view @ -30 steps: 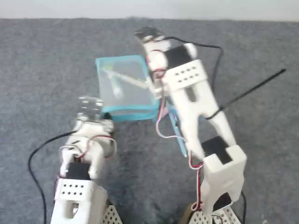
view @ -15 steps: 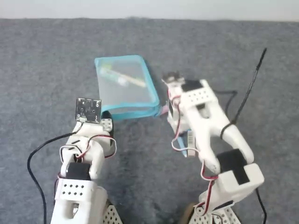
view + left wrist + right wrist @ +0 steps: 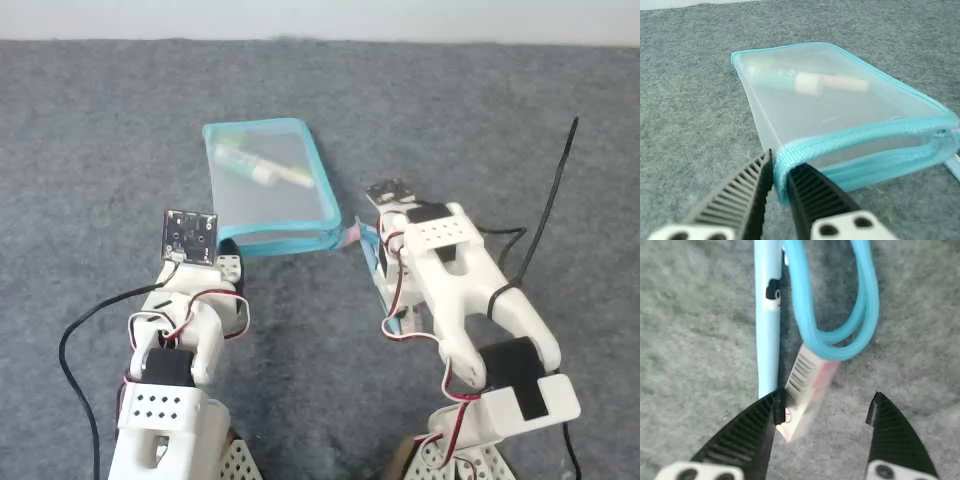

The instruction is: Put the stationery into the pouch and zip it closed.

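While the left gripper (image 3: 777, 187) pinches the pouch (image 3: 850, 115) by a corner of its teal trim, jaws nearly closed on the fabric, the job stands at the loading step. A green tube and a cream stick (image 3: 810, 83) already lie inside the mesh, and the zip is not yet drawn. The pouch rests flat on the grey felt mat (image 3: 100, 150), ahead of the left arm. To its right, the right gripper (image 3: 824, 412) hangs spread wide and holding nothing, over a barcoded eraser on the mat. A blue pen (image 3: 767, 315) lies on the mat just beside the eraser, touching or nearly touching one finger. The next move looks to be a grasp on the eraser, which calls for the jaws to straddle it rather than the pen.

The left wrist view shows the mouth gaping between two teal bands, something the high view flattens to a single edge. The right wrist view reveals the jaw spread and the eraser, both masked by the arm from above.
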{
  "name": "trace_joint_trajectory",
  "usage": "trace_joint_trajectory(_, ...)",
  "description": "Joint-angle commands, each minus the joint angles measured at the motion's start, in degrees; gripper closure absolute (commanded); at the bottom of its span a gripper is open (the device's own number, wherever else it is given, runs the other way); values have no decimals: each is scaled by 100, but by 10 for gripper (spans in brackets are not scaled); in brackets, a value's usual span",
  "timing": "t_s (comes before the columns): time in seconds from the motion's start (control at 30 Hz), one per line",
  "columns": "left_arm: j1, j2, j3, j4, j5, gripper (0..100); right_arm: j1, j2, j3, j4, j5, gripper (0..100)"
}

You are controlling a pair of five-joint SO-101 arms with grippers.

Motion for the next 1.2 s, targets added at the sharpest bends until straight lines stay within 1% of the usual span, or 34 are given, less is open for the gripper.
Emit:
trace_joint_trajectory(0.0, 53, -105, -119, -220, -9, 987, 66, -233, 141, -303, -53, 732)
trace_joint_trajectory(0.1, 53, -105, -57, -220, -9, 987, 75, -233, 290, -426, -44, 742)
trace_joint_trajectory(0.3, 53, -105, -31, -220, -9, 987, 163, -233, 316, -479, -18, 897)
trace_joint_trajectory(0.4, 44, -105, -31, -211, -9, 987, 523, -233, 325, -664, -9, 991)
trace_joint_trajectory(0.43, 53, -105, -31, -211, -18, 987, 681, -268, 325, -725, 0, 995)
trace_joint_trajectory(0.47, 53, -105, -31, -211, -18, 987, 875, -286, 308, -778, 0, 982)
trace_joint_trajectory(0.57, 62, -105, -31, -211, -18, 987, 1464, -286, 158, -1024, 0, 991)
trace_joint_trajectory(0.67, 62, -105, -31, -220, -18, 987, 1833, -233, -9, -1182, 0, 991)
trace_joint_trajectory(0.93, 62, -105, -31, -202, -18, 987, 1877, -233, -26, -1165, 9, 982)
trace_joint_trajectory(1.0, 62, -105, -31, -202, -18, 987, 1868, -233, -18, -1015, 9, 950)
trace_joint_trajectory(1.07, 62, -105, -31, -202, -18, 987, 1824, -268, -18, -681, 9, 897)
trace_joint_trajectory(1.17, 62, -105, -31, -202, -18, 987, 1657, -286, -18, -295, 237, 834)
